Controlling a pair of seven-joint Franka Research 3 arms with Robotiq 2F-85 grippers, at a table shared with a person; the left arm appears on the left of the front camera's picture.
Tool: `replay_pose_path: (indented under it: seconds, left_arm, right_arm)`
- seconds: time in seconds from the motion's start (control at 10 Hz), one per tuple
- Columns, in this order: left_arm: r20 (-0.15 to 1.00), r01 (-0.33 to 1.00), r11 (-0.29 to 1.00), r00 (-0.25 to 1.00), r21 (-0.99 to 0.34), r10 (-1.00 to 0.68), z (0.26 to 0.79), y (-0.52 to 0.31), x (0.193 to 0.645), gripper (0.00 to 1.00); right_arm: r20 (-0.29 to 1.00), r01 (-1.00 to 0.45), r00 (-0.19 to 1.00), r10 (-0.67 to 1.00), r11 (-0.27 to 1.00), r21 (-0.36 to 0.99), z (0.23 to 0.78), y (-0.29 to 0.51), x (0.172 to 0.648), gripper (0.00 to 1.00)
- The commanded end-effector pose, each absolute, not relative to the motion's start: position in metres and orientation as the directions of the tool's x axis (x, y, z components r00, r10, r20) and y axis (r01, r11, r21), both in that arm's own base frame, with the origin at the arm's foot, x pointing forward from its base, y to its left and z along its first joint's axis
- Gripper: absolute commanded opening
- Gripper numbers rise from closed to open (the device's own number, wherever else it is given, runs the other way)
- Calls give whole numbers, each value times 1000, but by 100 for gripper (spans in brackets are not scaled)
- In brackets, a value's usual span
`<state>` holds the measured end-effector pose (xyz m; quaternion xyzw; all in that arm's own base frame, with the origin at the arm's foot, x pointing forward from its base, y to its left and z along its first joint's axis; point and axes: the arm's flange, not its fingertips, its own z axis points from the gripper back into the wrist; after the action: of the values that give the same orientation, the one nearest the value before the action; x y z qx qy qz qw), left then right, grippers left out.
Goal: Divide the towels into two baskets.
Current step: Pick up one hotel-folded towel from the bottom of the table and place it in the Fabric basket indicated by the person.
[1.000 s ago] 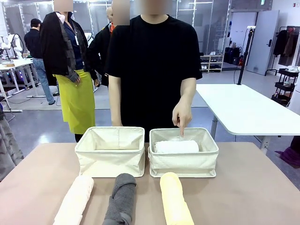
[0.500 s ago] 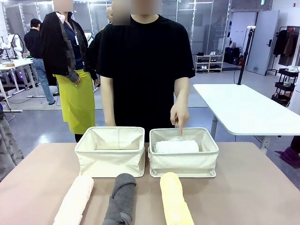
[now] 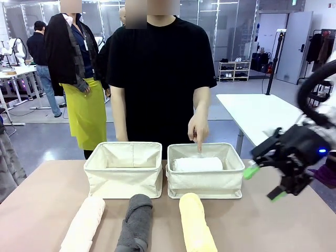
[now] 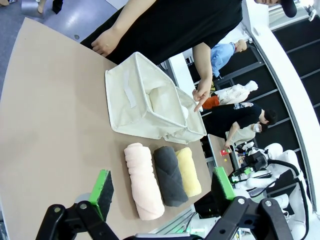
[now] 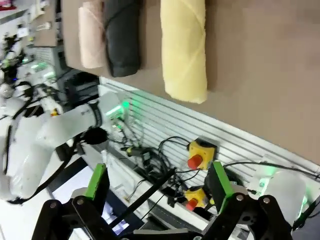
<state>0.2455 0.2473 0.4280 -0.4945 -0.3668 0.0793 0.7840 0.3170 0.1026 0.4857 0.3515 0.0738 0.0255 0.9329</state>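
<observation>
Swings in from the right: right pincer [image 3: 264, 182], jaws wide and empty, now hanging just beside the right cream canvas basket [image 3: 205, 184].
Leaves the rolled white terry towel [image 3: 198, 164] in that basket under the person's pointing hand [image 3: 199, 128], and the matching left basket [image 3: 123, 178] with nothing visible inside. Keeps the pale pink rolled towel [image 3: 84, 223], dark grey rolled towel [image 3: 135, 220] and yellow rolled towel [image 3: 197, 223] side by side on the tan worktop [image 3: 273, 220], unmoved. Suggests a first reach, probably for the yellow roll. Holds the left pincer [image 4: 163, 185] wide too, high above, gripping nothing. Needs care around the basket's soft wall and that hand.
</observation>
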Motion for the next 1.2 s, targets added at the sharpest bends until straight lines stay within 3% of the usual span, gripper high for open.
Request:
replay_pose_path:
  seconds: [0.0,0.2,0.5,0.7,1.1]
  left_arm:
    - [510,262,487,705,-833,493,428,250,245,100]
    - [510,262,487,705,-833,493,428,250,245,100]
    - [510,262,487,705,-833,493,428,250,245,100]
    - [510,262,487,705,-833,493,428,250,245,100]
    - [510,262,487,705,-833,493,428,250,245,100]
  right_arm:
    - [-133,0,988,82,854,520,472,141,346,100]
    - [-53,-31,997,58,908,417,452,187,369,100]
    - [35,-86,996,80,969,232,418,239,365,100]
    - [21,-127,992,127,939,319,422,228,365,100]
    - [21,-127,992,127,939,319,422,228,365,100]
